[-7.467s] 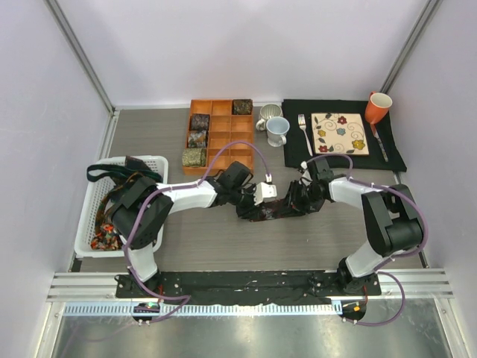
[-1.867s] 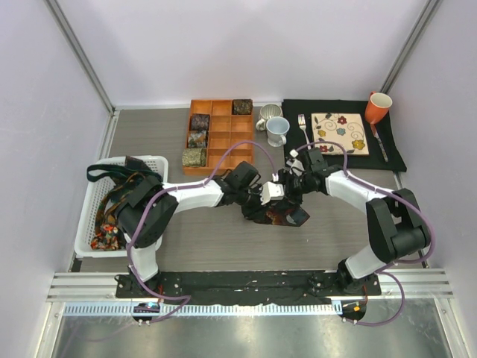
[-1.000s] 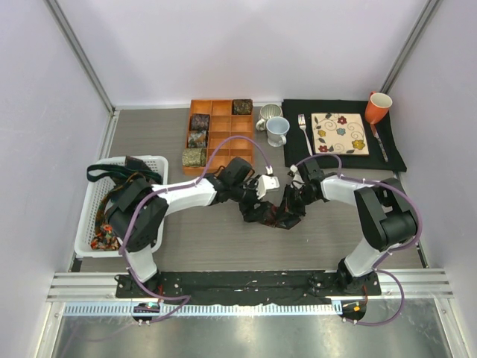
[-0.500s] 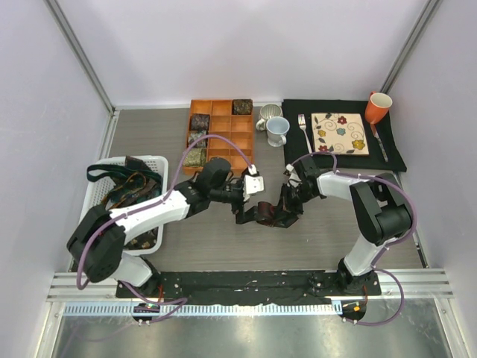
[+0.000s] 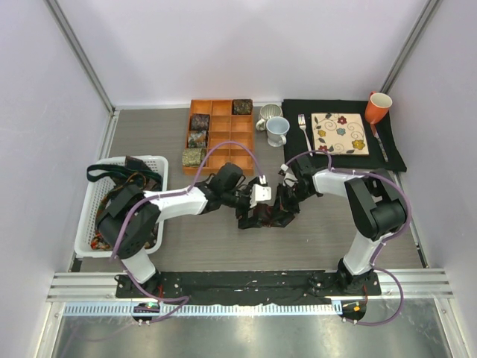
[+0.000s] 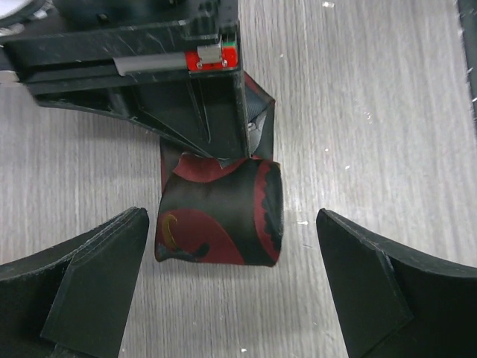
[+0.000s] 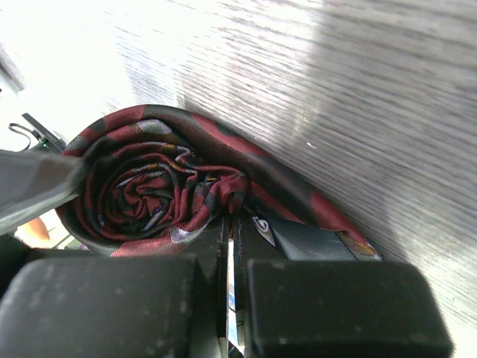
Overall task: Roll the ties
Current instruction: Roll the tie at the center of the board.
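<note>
On the left, a white basket (image 5: pixel 153 159) holds loose ties (image 5: pixel 112 201). The left pincer (image 6: pixel 231 224) has sprung wide apart since a second ago, and its arm has swung back in. Its fingers (image 6: pixel 97 276) now stand either side of the maroon rolled tie (image 6: pixel 201 231), clear of it. That tie lies in the middle of the grey wood-grain bench (image 5: pixel 223 246), tighter than the stretched strip seen earlier. The right pincer (image 7: pixel 231 283) is pinched together on its outer edge. Pale lilac walls (image 5: pixel 223 52) and metal posts (image 5: pixel 79 52) close the space in. A small red tag (image 6: pixel 211 54) on the right pincer is too small to read.
</note>
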You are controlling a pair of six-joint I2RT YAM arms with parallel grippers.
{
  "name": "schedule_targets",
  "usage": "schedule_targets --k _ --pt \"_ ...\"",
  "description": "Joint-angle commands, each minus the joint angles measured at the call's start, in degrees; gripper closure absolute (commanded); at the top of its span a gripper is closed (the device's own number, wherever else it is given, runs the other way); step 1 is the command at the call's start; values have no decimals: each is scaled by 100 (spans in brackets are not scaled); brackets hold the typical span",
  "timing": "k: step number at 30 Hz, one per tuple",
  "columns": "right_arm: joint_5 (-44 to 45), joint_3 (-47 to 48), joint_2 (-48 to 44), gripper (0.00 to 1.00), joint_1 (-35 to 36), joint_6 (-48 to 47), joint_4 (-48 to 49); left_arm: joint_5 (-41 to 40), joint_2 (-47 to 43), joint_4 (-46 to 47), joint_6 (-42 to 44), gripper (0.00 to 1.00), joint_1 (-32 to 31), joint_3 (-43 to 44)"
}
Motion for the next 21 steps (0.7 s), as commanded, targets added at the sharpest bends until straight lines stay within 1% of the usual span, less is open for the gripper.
schedule_targets --k 1,5,6,7,8,10,13,14,16,17,18,19,21 --pt "1215 -89 377 99 87 -414 -108 124 212 367 323 0 -45 191" --pt "1136 -45 378 99 96 -441 -117 -24 458 350 306 17 -54 314" --pt "1109 -36 369 99 96 -432 -108 -42 537 350 254 25 -54 332" --pt "1092 -45 360 99 96 -432 -108 -42 564 350 227 29 -54 358" --pt "1083 -36 343 99 96 -423 -100 -42 573 350 201 35 -62 358" --pt "1074 -36 272 99 96 -414 -91 -95 617 332 148 39 -71 367" --pt "1074 -28 202 99 96 -362 -108 -174 617 166 165 49 -80 323" --pt "1083 -19 184 99 96 -344 -134 -209 599 26 174 56 -80 306" --pt "1065 51 10 96 78 -283 -266 -358 529 -168 306 63 -71 227" --pt "1039 78 -87 94 35 -256 -275 -420 503 -378 341 70 -80 200" --pt "900 87 -193 93 8 -213 -310 -507 485 -458 385 72 -80 174" --pt "785 95 -437 87 -35 -143 -310 -578 450 -511 429 73 -80 87" --pt "626 130 -632 80 -115 -115 -372 -675 432 -617 429 76 -80 16"
